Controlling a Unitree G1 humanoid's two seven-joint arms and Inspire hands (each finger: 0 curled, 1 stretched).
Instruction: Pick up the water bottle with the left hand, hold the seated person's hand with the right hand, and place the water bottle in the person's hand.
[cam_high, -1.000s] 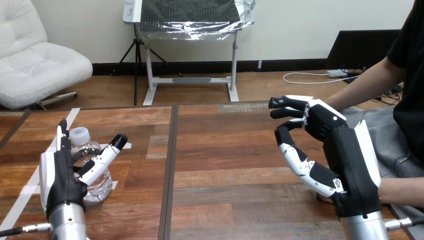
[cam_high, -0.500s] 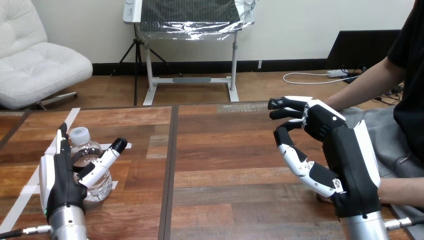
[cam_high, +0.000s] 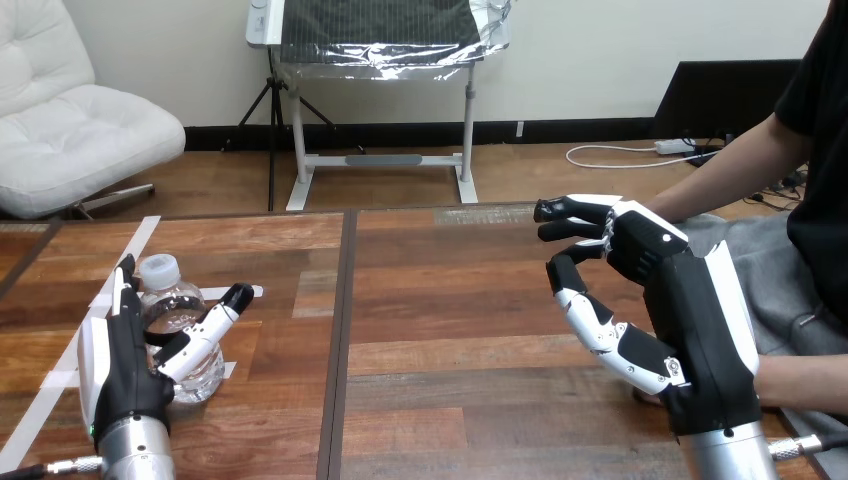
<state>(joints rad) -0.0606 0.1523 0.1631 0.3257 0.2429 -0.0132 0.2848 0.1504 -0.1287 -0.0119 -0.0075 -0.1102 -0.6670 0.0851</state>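
The water bottle (cam_high: 178, 318) stands upright on the wooden table (cam_high: 450, 310) at its near left, clear with a white cap. The left hand (cam_high: 122, 365) is set round it without gripping: the fingers (cam_high: 125, 292) stand straight up along the bottle's left side and the thumb (cam_high: 212, 326) reaches out across its front, so the bottle sits in the wide gap between them (I can't tell whether either touches it).

Well apart, on the right, the right hand (cam_high: 695, 315) is raised above the table, fingers bent over in a loose hook, thumb held away from them, nothing between them. The person's forearm (cam_high: 802, 378) lies on the table at the right edge and runs in under that hand, where the person's own hand is mostly hidden.
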